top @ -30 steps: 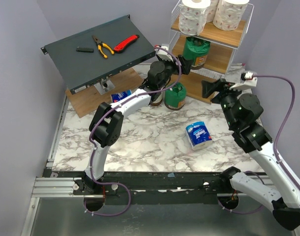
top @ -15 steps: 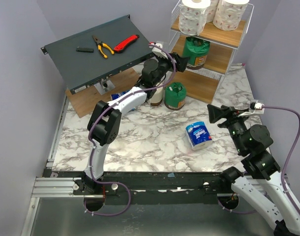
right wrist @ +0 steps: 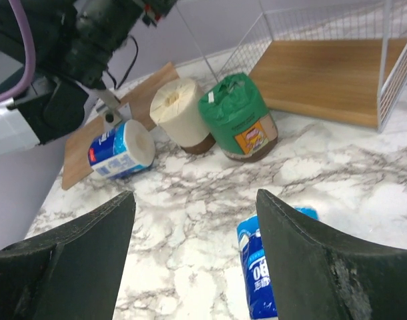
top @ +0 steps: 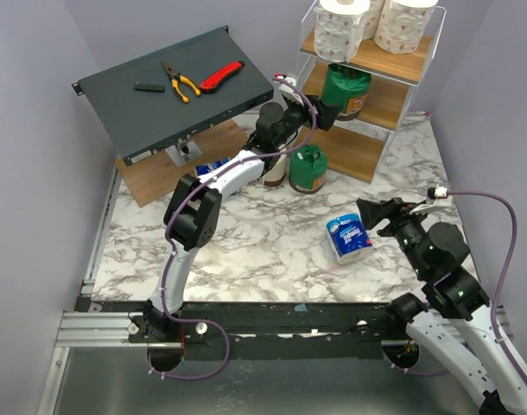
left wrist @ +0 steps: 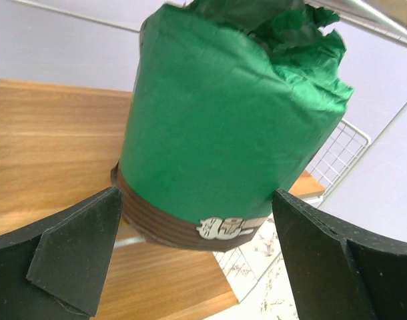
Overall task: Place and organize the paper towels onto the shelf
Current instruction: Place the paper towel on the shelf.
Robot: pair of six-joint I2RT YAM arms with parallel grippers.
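Your left gripper is wide open in front of the green roll, which stands on the middle board of the shelf, upper right of the top view. Your right gripper, lower right, is open and empty near the blue pack.

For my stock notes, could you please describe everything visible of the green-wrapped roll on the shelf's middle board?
The green-wrapped roll stands upright on the shelf's light wooden middle board. Crinkled green paper is gathered at its top; a ribbed brown band with a small printed label rings its base. The left gripper, open, flanks its base.
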